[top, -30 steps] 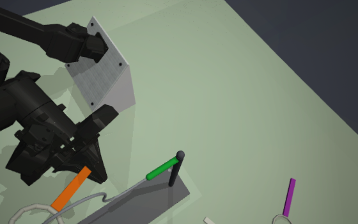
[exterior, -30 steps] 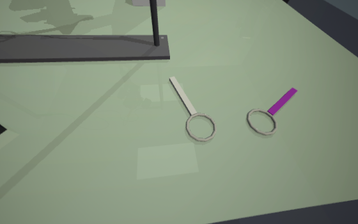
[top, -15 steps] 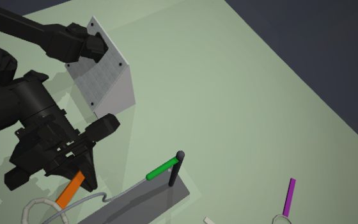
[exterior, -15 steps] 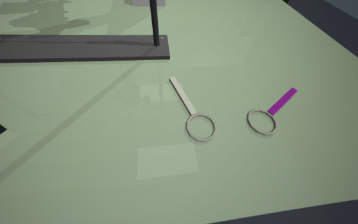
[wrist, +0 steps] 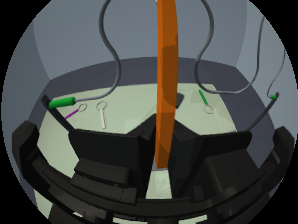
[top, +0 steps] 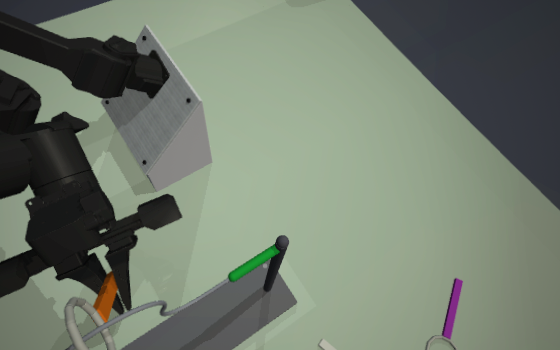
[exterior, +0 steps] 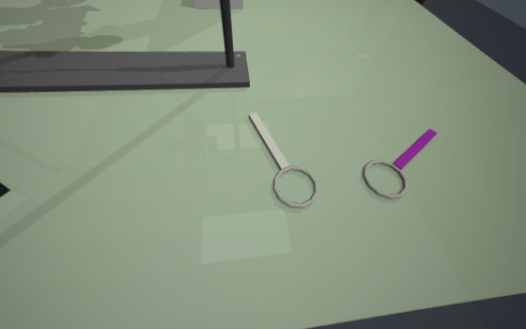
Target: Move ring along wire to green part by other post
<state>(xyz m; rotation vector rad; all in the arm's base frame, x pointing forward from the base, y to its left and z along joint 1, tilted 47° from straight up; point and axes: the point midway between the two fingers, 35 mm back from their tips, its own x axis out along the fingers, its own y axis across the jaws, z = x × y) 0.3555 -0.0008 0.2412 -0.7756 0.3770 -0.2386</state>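
My gripper is shut on the orange handle. The pale ring is at the lower left of the top view, partly cut off; the grey wire appears to pass through it. The fingertips look close to the wire there; I cannot tell the gaps. One green part adjoins a dark post. The other green part is by the far-right post in the wrist view. The ring is hidden in the wrist view.
The posts' dark base lies below the wire. A purple-handled ring, a white-handled ring and a green-handled ring lie on the table. A grey wedge block stands behind the gripper.
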